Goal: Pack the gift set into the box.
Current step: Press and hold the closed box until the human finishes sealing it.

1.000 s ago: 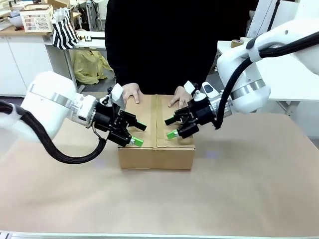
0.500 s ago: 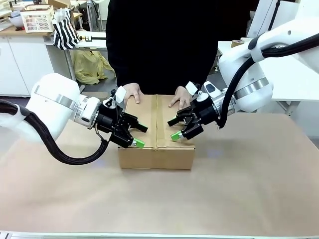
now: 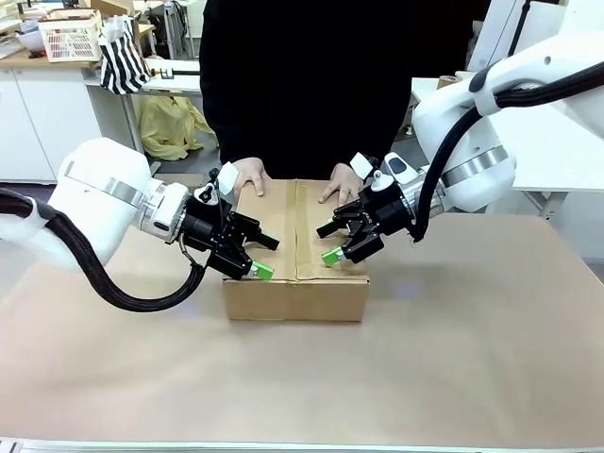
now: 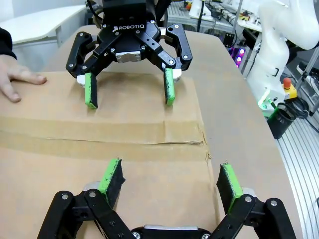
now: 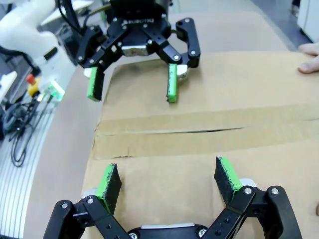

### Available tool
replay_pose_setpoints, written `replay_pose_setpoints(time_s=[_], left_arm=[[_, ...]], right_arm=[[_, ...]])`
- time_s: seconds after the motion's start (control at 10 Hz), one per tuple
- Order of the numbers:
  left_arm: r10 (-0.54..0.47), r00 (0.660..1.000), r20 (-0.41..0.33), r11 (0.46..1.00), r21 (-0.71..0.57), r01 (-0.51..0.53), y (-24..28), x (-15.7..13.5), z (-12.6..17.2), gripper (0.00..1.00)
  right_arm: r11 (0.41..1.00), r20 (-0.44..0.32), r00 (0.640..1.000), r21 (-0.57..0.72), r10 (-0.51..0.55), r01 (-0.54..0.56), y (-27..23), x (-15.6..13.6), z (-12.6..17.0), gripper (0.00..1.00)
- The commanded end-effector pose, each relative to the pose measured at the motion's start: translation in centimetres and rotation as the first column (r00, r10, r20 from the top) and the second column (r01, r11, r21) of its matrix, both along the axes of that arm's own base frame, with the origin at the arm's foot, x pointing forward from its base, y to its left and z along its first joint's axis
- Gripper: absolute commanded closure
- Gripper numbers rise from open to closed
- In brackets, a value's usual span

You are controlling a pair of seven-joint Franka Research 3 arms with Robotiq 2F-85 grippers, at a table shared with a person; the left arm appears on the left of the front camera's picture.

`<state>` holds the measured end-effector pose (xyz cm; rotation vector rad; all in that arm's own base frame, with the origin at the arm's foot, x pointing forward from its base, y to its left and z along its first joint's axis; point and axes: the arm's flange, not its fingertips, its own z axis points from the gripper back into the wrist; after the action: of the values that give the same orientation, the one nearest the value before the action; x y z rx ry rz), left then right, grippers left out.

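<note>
The box (image 3: 294, 294) stands at the table's middle with its top flaps down and a brown tape strip (image 4: 99, 132) along the seam. The gift set is hidden. My left gripper (image 3: 264, 256) hangs open just over the left flap, nothing between its fingers. My right gripper (image 3: 326, 243) hangs open over the right flap. In the left wrist view my left gripper (image 4: 169, 174) faces the right gripper (image 4: 130, 97) across the seam. The right wrist view shows my right gripper (image 5: 167, 175) facing the left gripper (image 5: 132, 90). The person's hands (image 3: 250, 176) rest on the box's far edge.
The person stands close behind the box. The tan table (image 3: 453, 359) has free room in front and to both sides. A white basket (image 3: 68, 38) and a striped bag (image 3: 123, 58) sit far back left. The table edge (image 4: 259, 149) runs near the box's end.
The left arm has edged slightly towards the box and the right gripper has shifted a little. Both grippers stay open; box and hands have not moved.
</note>
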<state>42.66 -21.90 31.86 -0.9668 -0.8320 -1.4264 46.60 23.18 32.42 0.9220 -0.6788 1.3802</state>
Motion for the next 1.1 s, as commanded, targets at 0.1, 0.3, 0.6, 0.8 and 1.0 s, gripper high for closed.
replay_pose_setpoints(time_s=[0.1, 0.3, 0.6, 0.8, 1.0], left_arm=[[-0.003, 1.0, -0.004, 1.0, -0.001, 0.003, -0.04, -0.09, -0.15, 0.0], [-0.003, 1.0, -0.004, 1.0, -0.001, 0.003, -0.04, -0.09, -0.15, 0.0], [-0.003, 1.0, -0.004, 1.0, -0.001, 0.003, -0.04, -0.09, -0.15, 0.0], [-0.003, 1.0, -0.004, 1.0, -0.001, 0.003, -0.04, -0.09, -0.15, 0.0], [-0.003, 1.0, -0.004, 1.0, -0.001, 0.003, -0.04, -0.09, -0.15, 0.0]], right_arm=[[1.0, -0.005, 1.0, -0.003, 0.001, -0.001, -0.19, -0.06, -0.26, 0.0], [1.0, -0.005, 1.0, -0.003, 0.001, -0.001, -0.19, -0.06, -0.26, 0.0], [1.0, -0.005, 1.0, -0.003, 0.001, -0.001, -0.19, -0.06, -0.26, 0.0], [1.0, -0.005, 1.0, -0.003, 0.001, -0.001, -0.19, -0.06, -0.26, 0.0], [1.0, -0.005, 1.0, -0.003, 0.001, -0.001, -0.19, -0.06, -0.26, 0.0]])
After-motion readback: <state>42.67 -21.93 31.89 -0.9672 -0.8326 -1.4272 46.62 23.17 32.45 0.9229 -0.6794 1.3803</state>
